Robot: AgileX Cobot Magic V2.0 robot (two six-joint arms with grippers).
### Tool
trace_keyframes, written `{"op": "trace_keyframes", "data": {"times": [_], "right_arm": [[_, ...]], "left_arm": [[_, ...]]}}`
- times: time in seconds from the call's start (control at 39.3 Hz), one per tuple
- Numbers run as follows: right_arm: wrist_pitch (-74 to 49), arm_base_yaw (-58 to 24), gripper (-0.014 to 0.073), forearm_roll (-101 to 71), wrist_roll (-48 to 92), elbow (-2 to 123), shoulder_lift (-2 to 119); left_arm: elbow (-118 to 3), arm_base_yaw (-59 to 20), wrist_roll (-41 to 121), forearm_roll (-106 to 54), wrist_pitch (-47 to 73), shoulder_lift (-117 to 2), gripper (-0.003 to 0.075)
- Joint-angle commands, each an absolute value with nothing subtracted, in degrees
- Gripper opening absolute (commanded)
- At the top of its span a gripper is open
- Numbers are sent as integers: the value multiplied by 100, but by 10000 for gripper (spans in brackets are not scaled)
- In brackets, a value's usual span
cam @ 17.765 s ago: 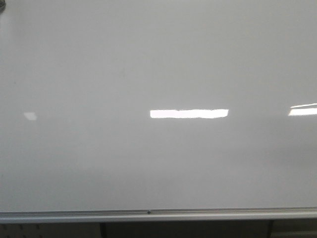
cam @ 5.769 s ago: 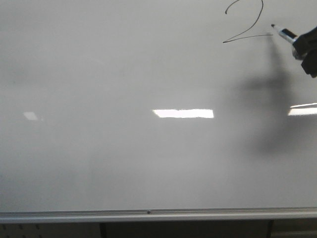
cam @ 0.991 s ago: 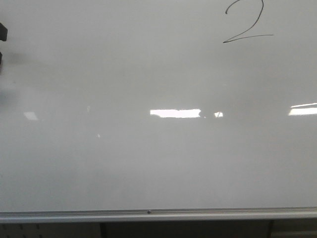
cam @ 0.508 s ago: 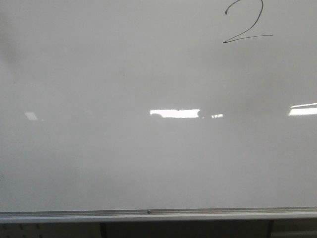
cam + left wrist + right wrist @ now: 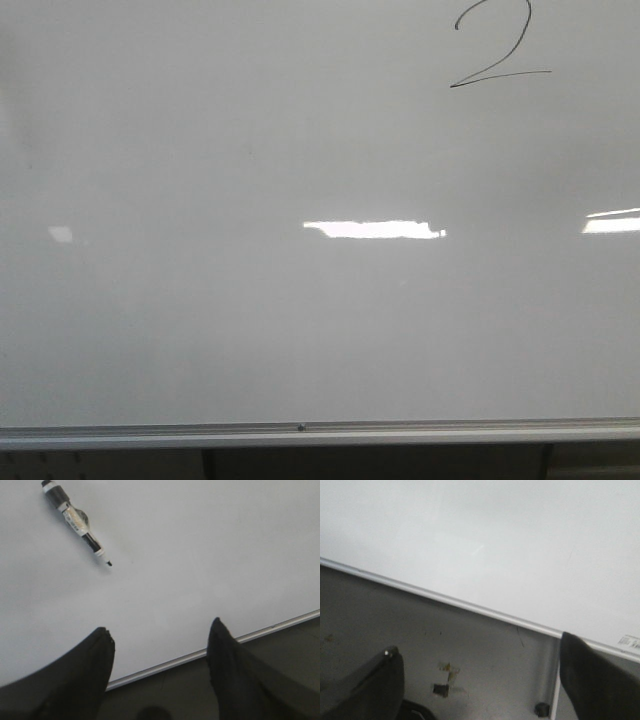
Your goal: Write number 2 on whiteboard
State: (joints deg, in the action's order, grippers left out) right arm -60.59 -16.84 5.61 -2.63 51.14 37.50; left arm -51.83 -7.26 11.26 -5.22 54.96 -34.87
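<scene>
Thin black hand-drawn 2 [image 5: 497, 45] sits upright on the glossy grey-white whiteboard [image 5: 250, 330], base stroke slanting, both arms' fingers [image 5: 95, 655] [image 5: 580, 665] spread, empty.

The whiteboard [image 5: 200, 330] looks smooth and glossy, mirroring bright light patches; its frame strip [image 5: 150, 436] has a brushed silver metal look; the number 2 [image 5: 497, 48] is thin, matt black ink; the marker [image 5: 76, 521] seems shiny plastic; the left tool [image 5: 160, 645] has dull, matt black fingers [image 5: 90, 665].
</scene>
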Motion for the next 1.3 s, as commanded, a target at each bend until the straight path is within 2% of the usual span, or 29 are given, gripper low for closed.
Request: {"op": "trace_keyframes", "data": {"times": [0.0, 0.08, 0.43, 0.53, 0.81, 0.91, 1.27], "right_arm": [[-5562, -1637, 646, 709, -301, 5230, 3374], [-5441, -1637, 646, 687, -301, 5137, 3170], [-5293, -1637, 628, 693, -301, 5046, 3018], [-5293, -1637, 524, 693, -301, 5046, 3024], [-5293, -1637, 37, 693, -301, 5046, 3024], [-5293, -1637, -74, 693, -301, 5046, 3024], [-5352, -1637, -69, 673, -301, 5038, 3024]], "left_arm": [[-5293, -854, 194, 429, 5405, -3272, 408], [-5209, -841, -351, 742, 5347, -3089, 408], [-5006, -841, -351, 691, 5021, -2956, 393], [-4979, -841, -351, 691, 4952, -2956, 311], [-4979, -841, -351, 583, 4902, -2956, 7], [-4979, -841, -351, 402, 4889, -2956, -20], [-4979, -841, -351, 353, 4900, -2956, -20]]}}
